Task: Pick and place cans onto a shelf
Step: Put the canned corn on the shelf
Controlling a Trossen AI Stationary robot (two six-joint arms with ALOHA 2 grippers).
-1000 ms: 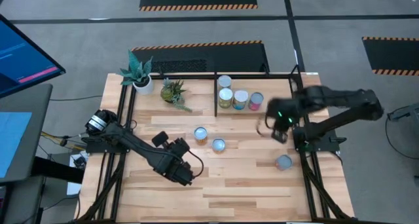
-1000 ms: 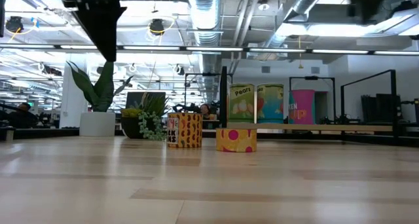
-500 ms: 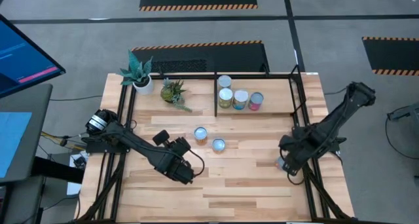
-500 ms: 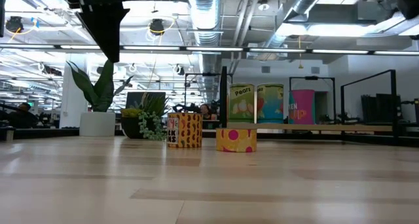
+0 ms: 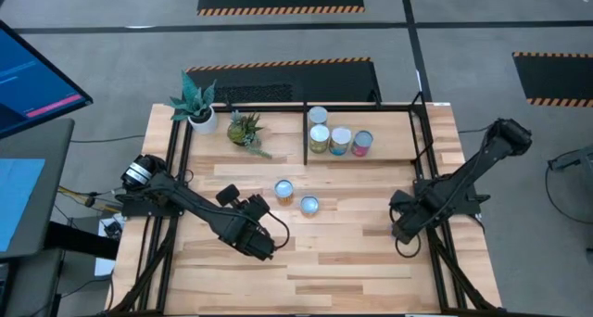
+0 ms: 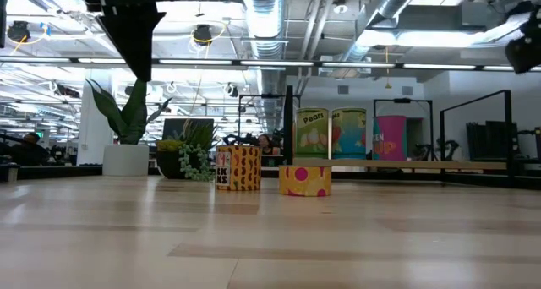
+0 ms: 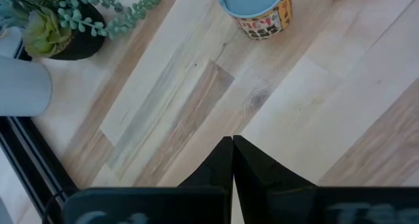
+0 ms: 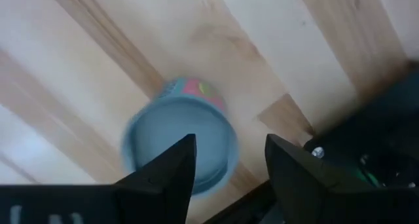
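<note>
On the light wood desk, the biggest thing is the shelf, a black-barred bay along the far edge whose wood base already carries four cans, grouped at its left end against the upright bar, which leaves open floor to their right for more. Outside the bay to the left stand two potted plants, which have no part in the job. The left arm waits over the near-left part of the desk, its left gripper with fingers pressed fully together on nothing, aimed at bare boards with an orange-labelled can ahead of it. That can and a shorter yellow tin stand loose mid-desk, well apart from the shelf, presumably awaiting their turn. The right arm reaches in low near the desk's right rail, and the right gripper hangs directly above a pale blue-topped can with a pink and light blue label. Its fingers are part open and straddle the lid without holding it, apparently so they can drop around the body and close. This can stands upright, well short of the shelf.
</note>
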